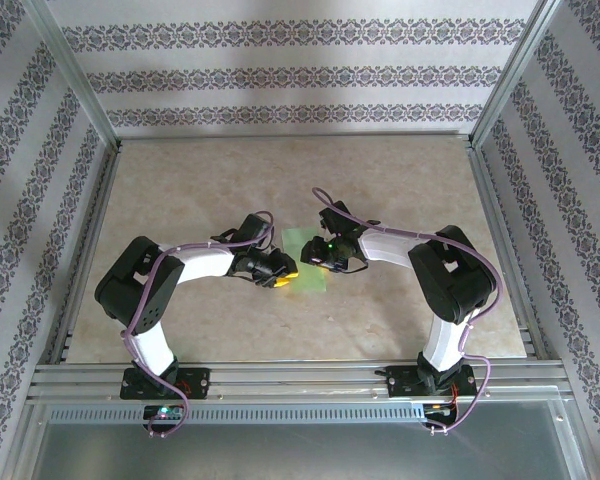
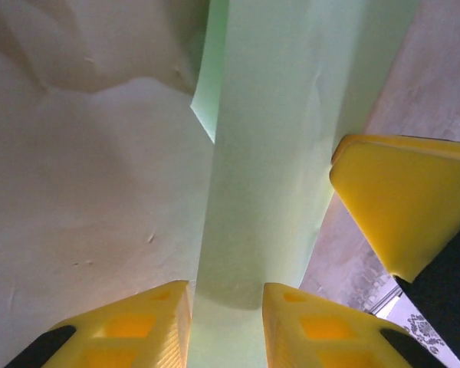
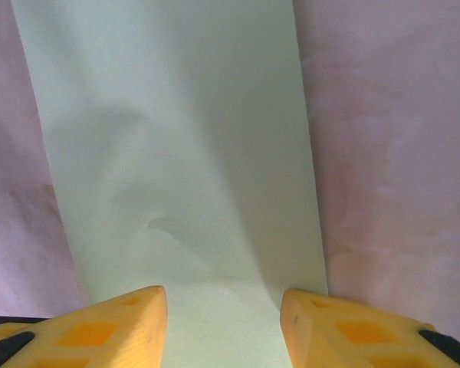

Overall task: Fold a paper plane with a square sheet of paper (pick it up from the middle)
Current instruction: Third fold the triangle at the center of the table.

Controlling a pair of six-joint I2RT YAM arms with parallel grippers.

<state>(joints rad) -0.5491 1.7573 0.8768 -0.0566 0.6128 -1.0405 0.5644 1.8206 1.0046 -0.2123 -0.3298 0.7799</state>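
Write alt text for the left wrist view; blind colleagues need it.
A strip of light green paper runs up from between the left gripper's parted yellow fingers across a beige table. Another yellow finger sits at its right edge.

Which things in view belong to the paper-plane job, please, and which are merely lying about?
Job in hand:
- light green sheet of paper
- left end effector, at the sheet
- right end effector, at the sheet

Surroundings, not part of it:
- marbled tabletop
- patterned walls
- metal frame
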